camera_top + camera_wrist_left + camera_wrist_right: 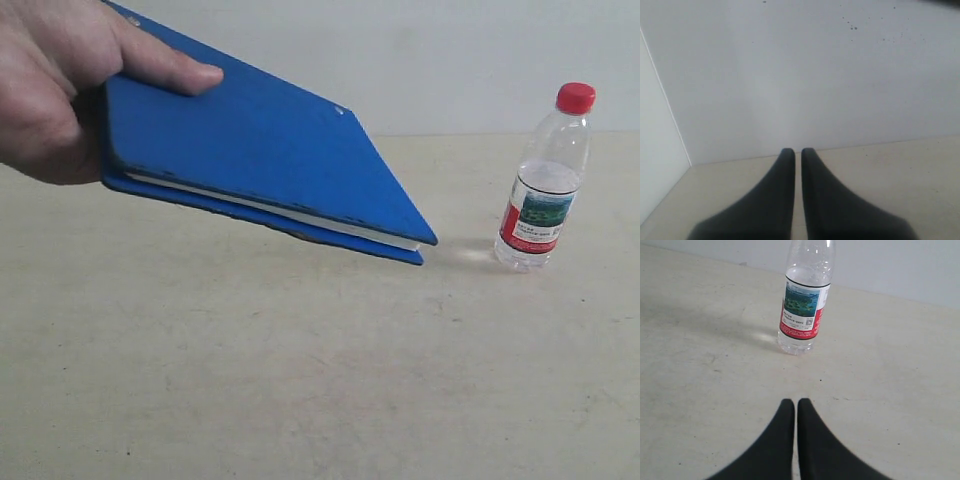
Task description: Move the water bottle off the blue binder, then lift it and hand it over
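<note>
**Clenched hands, a tilted binder, a bottle easy to tip**

The water bottle (545,185) is standing upright on the bench (300,380), off the blue binder (260,150) and near its low corner, not touching it. A person's bare hand (60,90) is holding the binder tilted in the air by its high end. The left hand (795,150) and right hand (792,401) are both clenched on nothing, the right one facing the bottle. If it advanced without parting its jaws, it would likely risk toppling the narrow bottle. A slipping binder could also be swinging its corner into it.
</note>
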